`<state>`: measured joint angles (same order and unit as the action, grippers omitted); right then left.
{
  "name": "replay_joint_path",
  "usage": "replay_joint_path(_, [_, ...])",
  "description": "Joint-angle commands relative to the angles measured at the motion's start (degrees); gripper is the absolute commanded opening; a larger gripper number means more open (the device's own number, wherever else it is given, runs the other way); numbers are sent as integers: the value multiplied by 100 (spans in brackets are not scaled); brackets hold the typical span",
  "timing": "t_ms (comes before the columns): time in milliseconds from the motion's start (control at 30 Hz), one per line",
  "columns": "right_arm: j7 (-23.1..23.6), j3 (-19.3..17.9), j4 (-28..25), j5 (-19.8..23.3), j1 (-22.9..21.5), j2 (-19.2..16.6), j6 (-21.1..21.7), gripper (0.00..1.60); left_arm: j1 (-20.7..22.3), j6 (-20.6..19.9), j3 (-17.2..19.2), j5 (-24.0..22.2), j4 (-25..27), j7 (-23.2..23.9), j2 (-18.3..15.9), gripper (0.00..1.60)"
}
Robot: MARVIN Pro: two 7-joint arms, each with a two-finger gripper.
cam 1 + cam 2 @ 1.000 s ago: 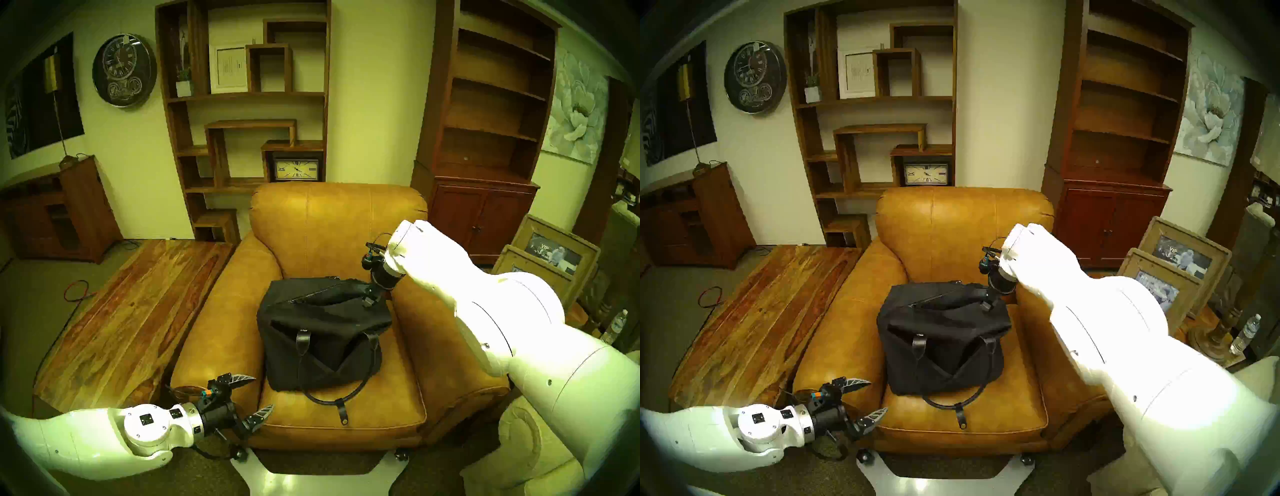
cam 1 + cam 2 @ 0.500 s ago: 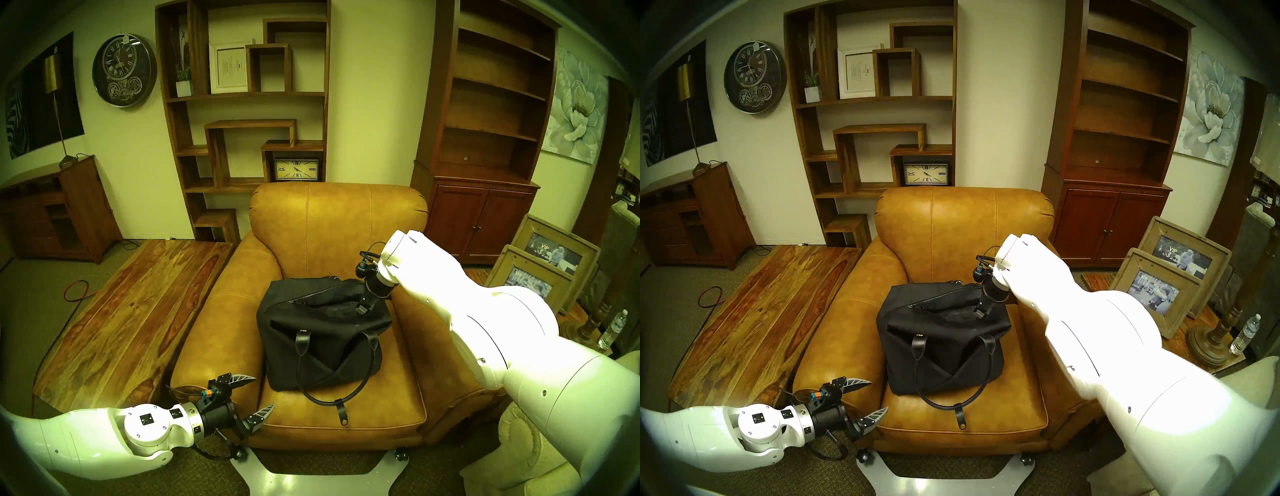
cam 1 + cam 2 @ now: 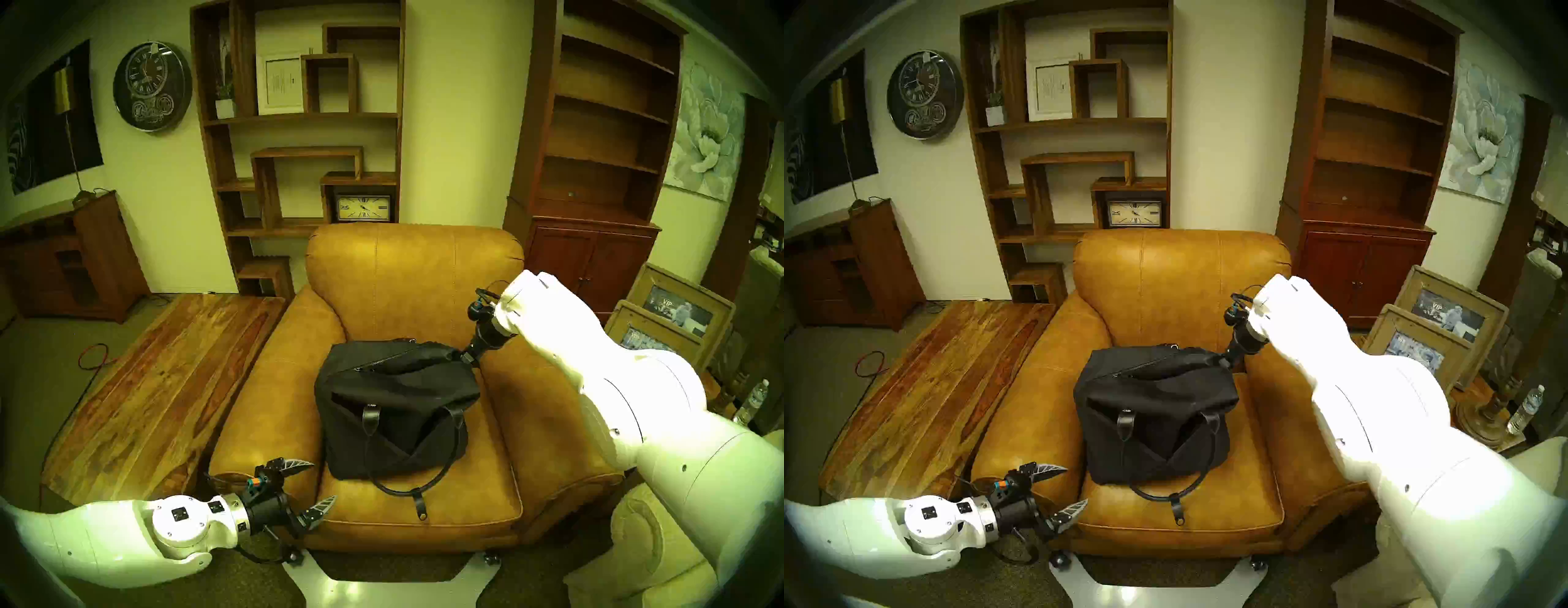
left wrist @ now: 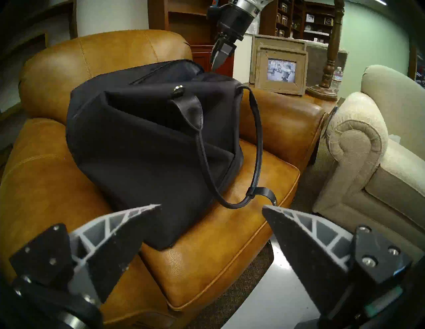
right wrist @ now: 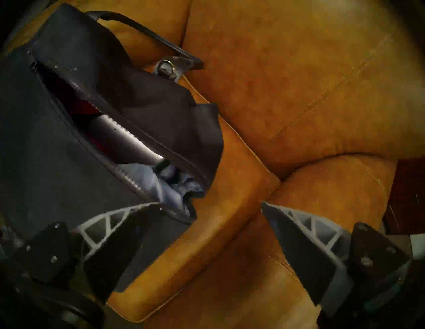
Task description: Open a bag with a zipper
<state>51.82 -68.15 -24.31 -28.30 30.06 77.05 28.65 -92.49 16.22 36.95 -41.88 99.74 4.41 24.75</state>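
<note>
A tan leather armchair (image 3: 415, 297) stands at centre. At ten o'clock, a round wall clock (image 3: 152, 87) hangs on the pale wall. Wooden shelves (image 3: 297, 127) rise at twelve, a tall bookcase (image 3: 594, 148) at two, a plank coffee table (image 3: 161, 390) at nine, and a cream sofa (image 4: 372, 149) at four.

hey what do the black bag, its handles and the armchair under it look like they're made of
Bag: matte black woven fabric, probably canvas; it creases softly and shows no shine.
Handles: smooth black leather or imitation, slightly glossy, with stitched tabs.
Armchair: tan leather or faux leather; it shows glossy highlights, stitched seams and fine grain.
</note>
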Motion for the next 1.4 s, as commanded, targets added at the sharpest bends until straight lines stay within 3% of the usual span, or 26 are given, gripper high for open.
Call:
replay_joint_path(0, [-151, -389, -84, 219, 104, -534, 59, 160, 15, 15, 10, -2, 30, 3, 8, 160])
replay_joint_path(767, [-290, -1205, -135, 796, 1203, -423, 17, 160, 47, 16, -25, -2, 26, -5, 6, 160])
replay_joint_path(1367, [-195, -1813, -473, 1274, 1850, -309, -452, 160, 70, 17, -51, -2, 23, -9, 3, 160])
